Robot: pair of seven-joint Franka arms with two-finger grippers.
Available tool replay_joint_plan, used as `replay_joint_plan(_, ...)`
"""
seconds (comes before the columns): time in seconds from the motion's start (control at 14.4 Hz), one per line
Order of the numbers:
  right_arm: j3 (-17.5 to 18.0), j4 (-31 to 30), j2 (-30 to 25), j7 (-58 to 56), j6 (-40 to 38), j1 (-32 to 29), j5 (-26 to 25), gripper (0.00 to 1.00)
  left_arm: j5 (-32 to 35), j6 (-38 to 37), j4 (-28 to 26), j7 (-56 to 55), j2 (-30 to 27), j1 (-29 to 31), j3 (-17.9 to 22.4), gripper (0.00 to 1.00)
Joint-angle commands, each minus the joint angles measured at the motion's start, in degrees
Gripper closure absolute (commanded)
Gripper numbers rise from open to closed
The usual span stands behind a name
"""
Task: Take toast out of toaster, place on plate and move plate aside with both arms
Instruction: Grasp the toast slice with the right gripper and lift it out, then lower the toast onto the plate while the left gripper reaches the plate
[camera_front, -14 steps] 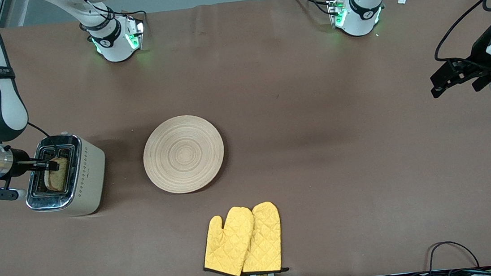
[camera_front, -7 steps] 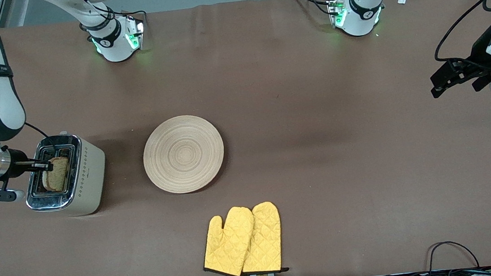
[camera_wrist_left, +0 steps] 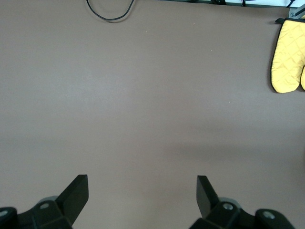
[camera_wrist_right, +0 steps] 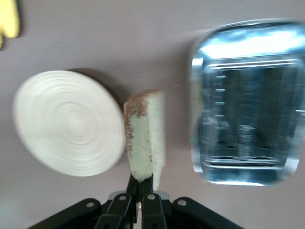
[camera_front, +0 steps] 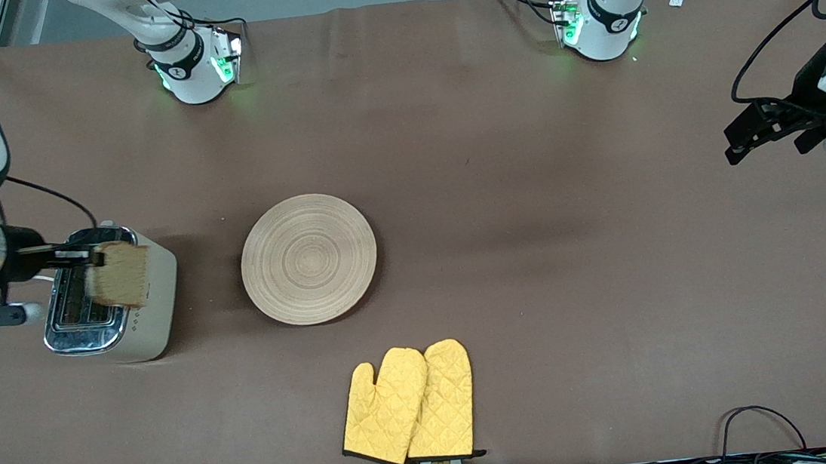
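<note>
R pincer (camera_front: 91, 255) grips toast (camera_front: 119, 274) over toaster (camera_front: 112, 295) (L waits).

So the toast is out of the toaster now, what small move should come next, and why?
Probably carry the toast sideways toward the plate. The right claw is shut on the slice, up over the toaster, clear of the slots, and the plate beside the toaster is bare. The left claw waits open at its end of the table.

The toast (camera_front: 118, 275) is held over the toaster (camera_front: 110, 297), apparently clear of its slots. The plate (camera_front: 309, 259) is set beside the toaster, toward the left arm's end; oven mitts (camera_front: 408, 404) are laid nearer the front camera.
</note>
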Motion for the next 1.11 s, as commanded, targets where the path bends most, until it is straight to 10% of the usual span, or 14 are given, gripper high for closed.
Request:
replay_joint_plan(0.0,-0.10,-7.48,0.21,2.12,8.80,6.00,3.46,0.99,-0.37,-0.97,0.74,0.73,0.21,0.21,0.15,0.00)
replay_joint_plan(0.35,-0.19,-15.14,0.74,10.73,18.93,18.13,5.91,1.00,-1.85,-2.28,-1.10,0.82,1.44,0.29,0.06,0.00)
replay_joint_plan(1.04,-0.10,-18.41,6.27,13.47,26.57,21.06,8.53,1.00,-36.47,10.96,-1.73,4.69,25.67,-0.93,-3.18,0.00)
